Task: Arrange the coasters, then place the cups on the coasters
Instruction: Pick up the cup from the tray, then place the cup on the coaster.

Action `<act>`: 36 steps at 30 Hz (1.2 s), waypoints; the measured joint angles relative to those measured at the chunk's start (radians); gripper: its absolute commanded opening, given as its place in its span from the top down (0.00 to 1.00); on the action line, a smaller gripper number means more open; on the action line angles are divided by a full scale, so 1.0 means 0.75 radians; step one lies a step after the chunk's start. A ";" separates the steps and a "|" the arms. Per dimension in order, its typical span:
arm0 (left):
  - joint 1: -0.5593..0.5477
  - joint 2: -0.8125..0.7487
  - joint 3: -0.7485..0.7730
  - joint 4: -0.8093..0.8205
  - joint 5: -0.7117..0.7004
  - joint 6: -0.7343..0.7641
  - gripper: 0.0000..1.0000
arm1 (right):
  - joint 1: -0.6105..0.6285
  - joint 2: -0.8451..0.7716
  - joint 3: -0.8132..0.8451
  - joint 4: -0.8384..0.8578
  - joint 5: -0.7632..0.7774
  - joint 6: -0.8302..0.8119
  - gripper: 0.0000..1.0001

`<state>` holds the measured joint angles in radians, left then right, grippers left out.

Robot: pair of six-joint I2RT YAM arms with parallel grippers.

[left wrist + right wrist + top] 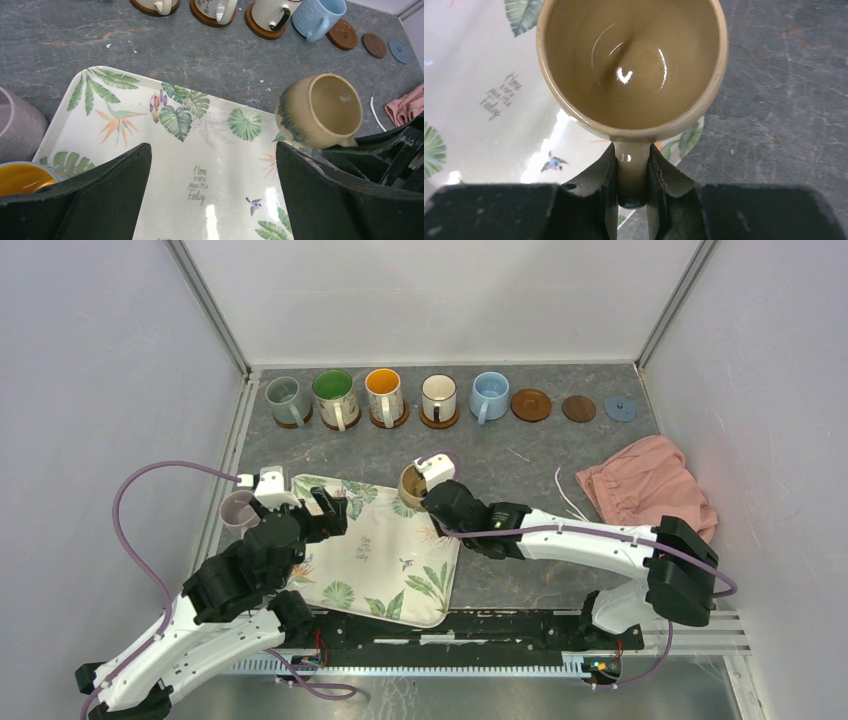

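Note:
My right gripper [632, 165] is shut on the handle of the tan cup [631, 60], which hangs over the tray's far right corner [412, 483]. My left gripper [212, 165] stands open above the leaf-print tray [380, 560], holding nothing. Beside it sit a pale pink cup [238, 510] and an orange-inside cup [20, 177]. Along the back, the grey-green [285, 400], floral [335, 397], orange-inside [384, 395] and cream [439, 397] cups stand on wooden coasters, then the light blue cup [489, 395]. A brown [531, 405], a dark brown [578, 408] and a grey-blue coaster [620, 408] lie bare.
A crumpled pink cloth [648, 485] lies at the right by the wall, with a white cord [565, 495] next to it. White walls close in the table on the left, back and right.

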<state>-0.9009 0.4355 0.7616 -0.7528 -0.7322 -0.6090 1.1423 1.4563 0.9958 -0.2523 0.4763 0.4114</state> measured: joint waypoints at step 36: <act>0.000 -0.009 -0.005 0.006 -0.010 0.000 0.00 | -0.980 -0.010 0.043 0.014 -0.052 -0.209 1.00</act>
<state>-0.9009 0.4290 0.7578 -0.7486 -0.7399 -0.6090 0.4072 1.4487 1.0283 -0.2420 0.4374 0.2546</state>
